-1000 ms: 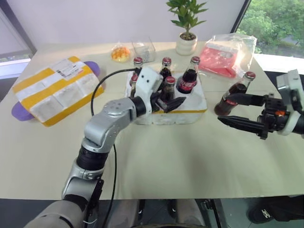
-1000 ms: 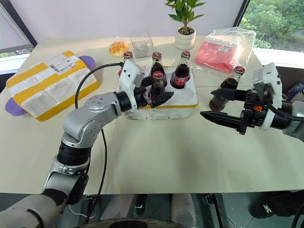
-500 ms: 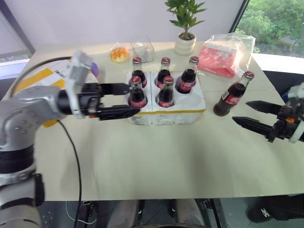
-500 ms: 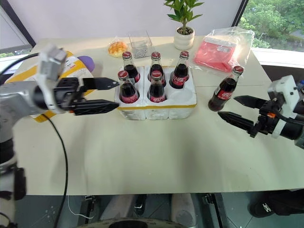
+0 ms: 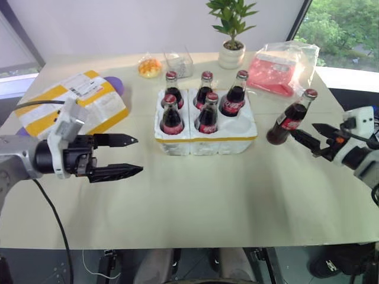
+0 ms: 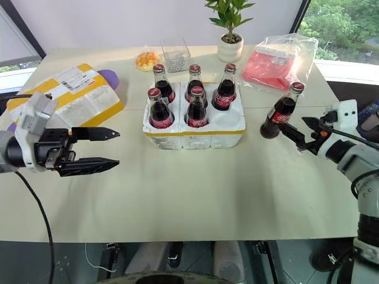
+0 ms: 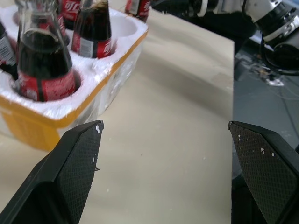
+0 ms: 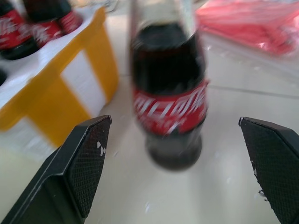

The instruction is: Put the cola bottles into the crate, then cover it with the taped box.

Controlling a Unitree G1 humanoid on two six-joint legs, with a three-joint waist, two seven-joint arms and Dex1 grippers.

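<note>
I am loading the cola bottles into the crate (image 6: 177, 135), the white foam block with a thin yellow band that is sitting mid-tabletop (image 6: 195, 189). Five bottles are standing in its holes; the front right hole is looking empty. The sixth cola bottle (image 6: 279, 112) is standing upright on the tabletop just to the right of the crate, apart from it.

I am judging that the step in hand is fetching this last bottle. My right gripper (image 6: 303, 132) is pointing at it from the right, fingers spread wide and empty, the tips near the bottle's lower half but not yet around it. In the right wrist view the bottle is sitting between the two fingers. The next move calls for easing forward until the fingers are straddling the labelled body, then closing without tipping it.

My left gripper (image 6: 105, 149) is hovering over the tabletop well to the left of the crate, fingers apart and holding nothing. Behind it the taped box (image 6: 71, 100), with wide yellow stripes and a shipping label, is lying at the far left, waiting to become the cover.
</note>
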